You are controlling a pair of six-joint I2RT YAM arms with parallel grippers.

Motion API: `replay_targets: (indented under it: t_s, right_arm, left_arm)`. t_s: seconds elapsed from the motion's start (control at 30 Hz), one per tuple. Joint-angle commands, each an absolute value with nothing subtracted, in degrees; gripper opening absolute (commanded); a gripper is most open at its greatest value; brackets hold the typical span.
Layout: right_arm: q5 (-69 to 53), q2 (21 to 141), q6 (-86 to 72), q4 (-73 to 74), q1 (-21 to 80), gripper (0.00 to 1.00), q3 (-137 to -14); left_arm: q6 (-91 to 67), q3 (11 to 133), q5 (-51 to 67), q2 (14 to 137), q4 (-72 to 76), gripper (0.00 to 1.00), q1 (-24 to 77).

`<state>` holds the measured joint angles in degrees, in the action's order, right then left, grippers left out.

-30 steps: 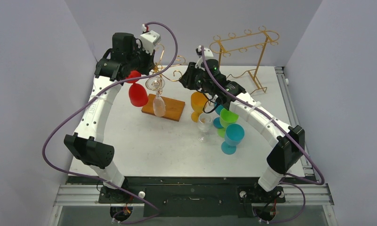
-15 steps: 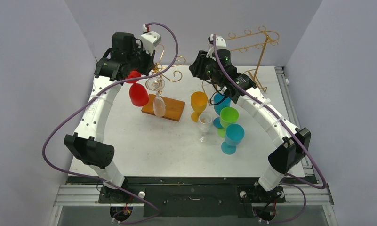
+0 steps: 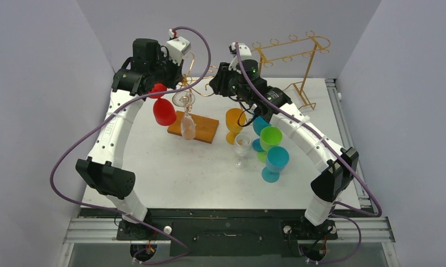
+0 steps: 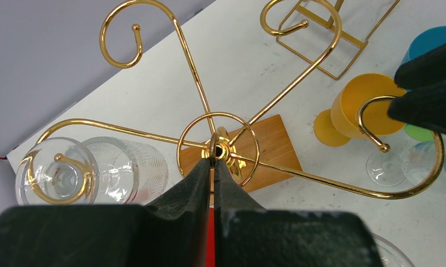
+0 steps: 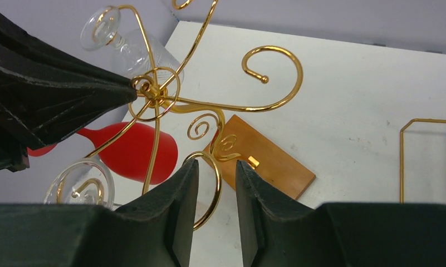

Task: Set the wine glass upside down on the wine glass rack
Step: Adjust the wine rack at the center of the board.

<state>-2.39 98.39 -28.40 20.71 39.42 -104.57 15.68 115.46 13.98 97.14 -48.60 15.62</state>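
The wine glass rack (image 3: 202,84) hangs above its wooden base (image 3: 205,130) at the back left. A red wine glass (image 3: 163,112) and two clear ones (image 3: 183,99) (image 3: 188,125) hang upside down from its curled arms. My left gripper (image 4: 214,162) is shut on the thin ring at the rack's top hub (image 4: 220,149). My right gripper (image 5: 216,164) is open and holds no glass. One gold curl (image 5: 209,189) of the rack passes between its fingers. Upright on the table stand an orange glass (image 3: 234,119), a clear one (image 3: 242,146), a green one (image 3: 271,136) and a blue one (image 3: 277,160).
A taller gold wire frame rack (image 3: 290,51) stands at the back right, close behind the right arm. Another blue glass (image 3: 259,125) sits behind the green one. Grey walls close in the table on the left, back and right.
My right gripper swung up and right, then back left to the rack's curled arms. The left gripper and the hanging glasses have not moved.
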Motion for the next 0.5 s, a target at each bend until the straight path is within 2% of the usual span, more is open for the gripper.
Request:
replay_targets:
  t_s: [0.0, 0.47]
  right_arm:
    - [-2.0, 98.5, -27.4, 21.2, 41.7, 0.27, -106.8]
    - [-1.7, 95.2, -28.7, 18.7, 46.7, 0.21, -100.1]
  left_arm:
    - [16.4, 118.1, 14.6, 96.8, -47.6, 0.00, 15.7]
    - [17.3, 118.3, 12.6, 97.1, -47.8, 0.00, 15.5]
